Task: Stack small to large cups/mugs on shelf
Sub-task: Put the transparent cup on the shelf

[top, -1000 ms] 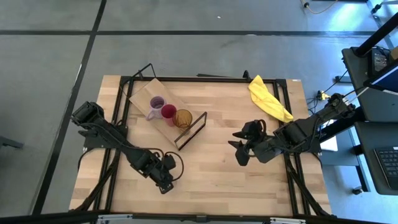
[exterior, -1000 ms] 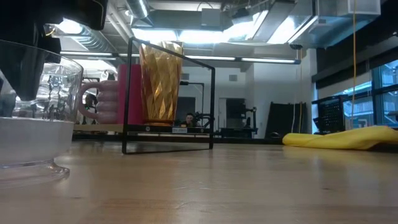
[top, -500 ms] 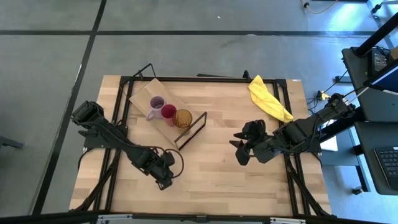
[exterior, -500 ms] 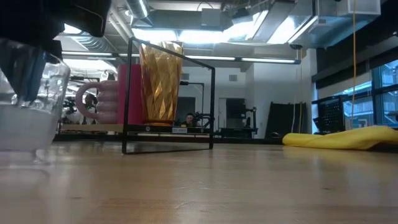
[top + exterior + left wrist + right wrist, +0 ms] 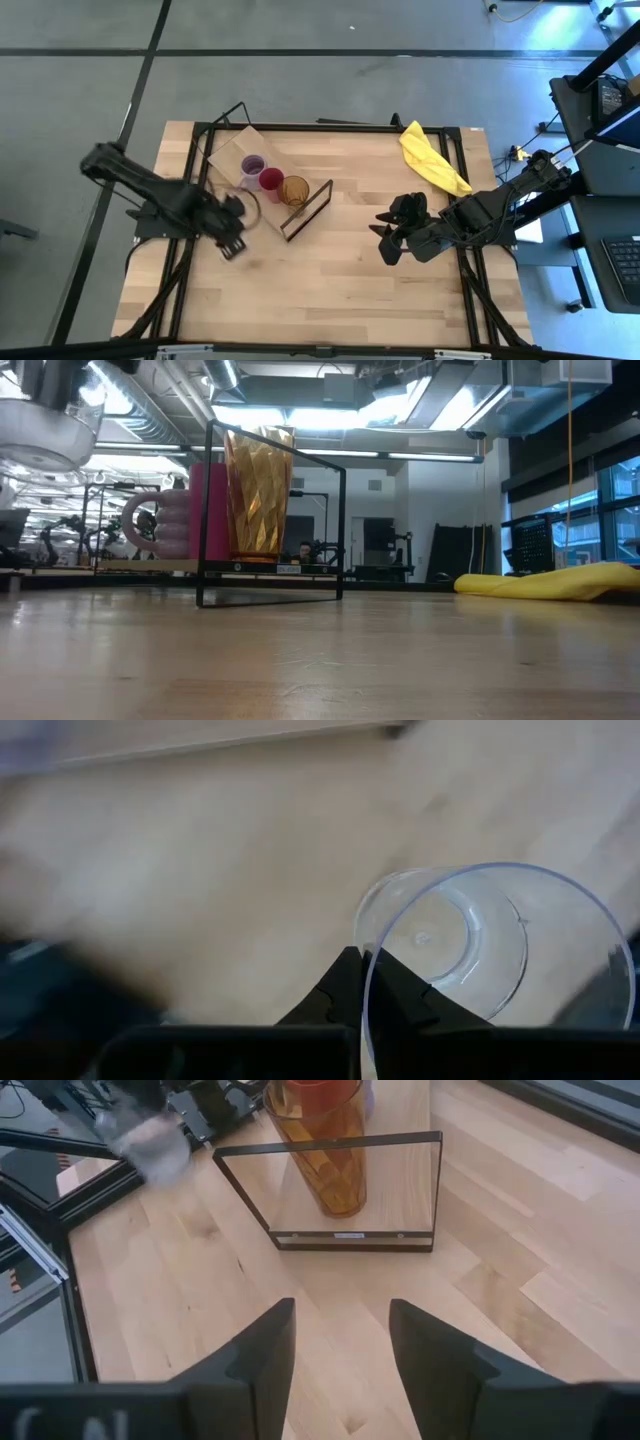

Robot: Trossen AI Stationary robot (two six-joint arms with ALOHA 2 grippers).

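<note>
A small clear glass (image 5: 470, 940) hangs well above the table at its left, seen high up in the low view (image 5: 45, 420), with my left gripper (image 5: 234, 222) shut on it. The shelf board (image 5: 238, 148) lies at the far left with its black wire frame (image 5: 308, 210) upright at one end. On it stand in a row a purple mug (image 5: 251, 166), a red cup (image 5: 271, 180) and an amber tumbler (image 5: 294, 190). My right gripper (image 5: 385, 240) hovers open right of the shelf, its fingers (image 5: 265, 1355) apart with nothing between them. My left gripper pinches the clear glass by its rim wall (image 5: 366, 972), one finger inside the glass and one outside. The fingers come from above, pointing steeply down. The glass hangs below them, mouth up and lifted clear of the table.
A yellow cloth (image 5: 432, 158) lies at the far right of the table. Bare wood lies between the shelf's wire frame and the right gripper and along the near edge. Black frame bars (image 5: 330, 127) run round the table's edges.
My left gripper has shut on the clear glass near the table's front, then risen and swung toward the left and far edges. The glass, which stood on the table, now hangs clear of it. The right arm has kept still.
</note>
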